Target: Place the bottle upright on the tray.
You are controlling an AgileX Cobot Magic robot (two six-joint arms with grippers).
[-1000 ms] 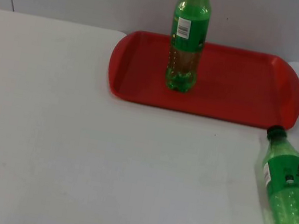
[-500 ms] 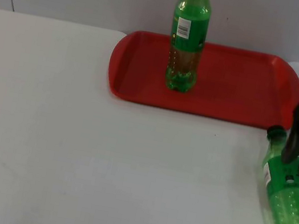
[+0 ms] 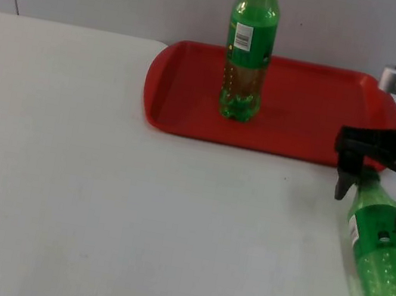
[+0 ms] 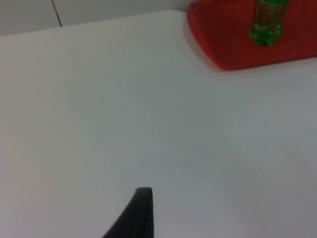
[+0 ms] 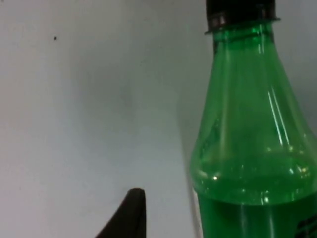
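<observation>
1. Bottle [image 3: 379, 272] lies on its side on the white surface [image 3: 133, 213], lower right of the frame, black cap [image 5: 240, 12] toward the red tray [image 3: 301, 128].
2. Right hand [image 3: 353, 179] hovers over its neck, fingers spread open.
3. Second bottle [image 3: 248, 49] stands upright on the tray.
4. Left hand [image 4: 136, 213] waits above bare surface; I cannot tell its state.

**Even, bright light with soft focus**

Light falls evenly and brightly on the white table [image 3: 97, 199], with only faint shadows. Pale highlights streak the lying bottle [image 5: 247, 134] in the right wrist view. The left wrist view looks soft and hazy.
</observation>
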